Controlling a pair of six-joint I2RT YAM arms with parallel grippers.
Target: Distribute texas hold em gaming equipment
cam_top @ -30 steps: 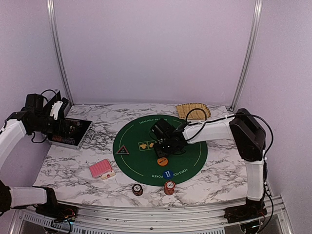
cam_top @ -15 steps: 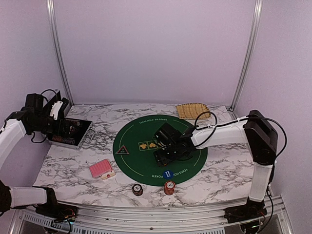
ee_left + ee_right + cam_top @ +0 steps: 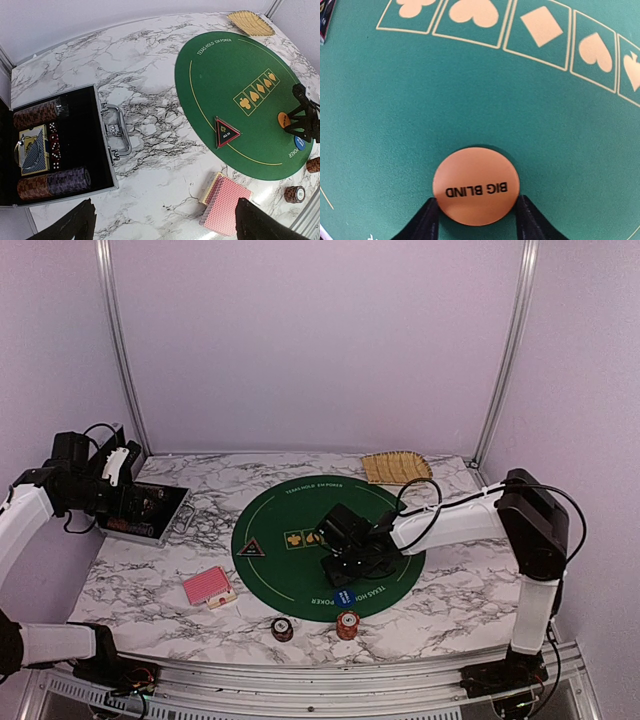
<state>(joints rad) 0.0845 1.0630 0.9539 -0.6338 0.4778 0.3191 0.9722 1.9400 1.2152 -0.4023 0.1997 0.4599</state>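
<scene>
The orange "BIG BLIND" button (image 3: pixel 476 186) lies flat on the green felt mat (image 3: pixel 470 90). My right gripper (image 3: pixel 476 214) is shut on it, one finger touching each side. In the top view that gripper (image 3: pixel 338 574) covers the button. A blue button (image 3: pixel 300 142) lies just beyond it near the mat's rim. The black-triangle marker (image 3: pixel 250 549) sits on the mat's left part. A red-backed card deck (image 3: pixel 208 587) lies on the marble left of the mat. Two chip stacks (image 3: pixel 283 628) (image 3: pixel 347 623) stand near the front edge. My left gripper (image 3: pixel 165 226) is open, held high over the open case.
An open metal case (image 3: pixel 107 150) with rows of chips, dice and a dark card deck sits at the far left. A tan woven tray (image 3: pixel 395 466) lies at the back right. The right arm stretches across the mat's right half.
My right gripper moved toward the near edge of the mat, came over the orange button, and its fingers widened and then shut on the button's sides. The left arm stayed still.
</scene>
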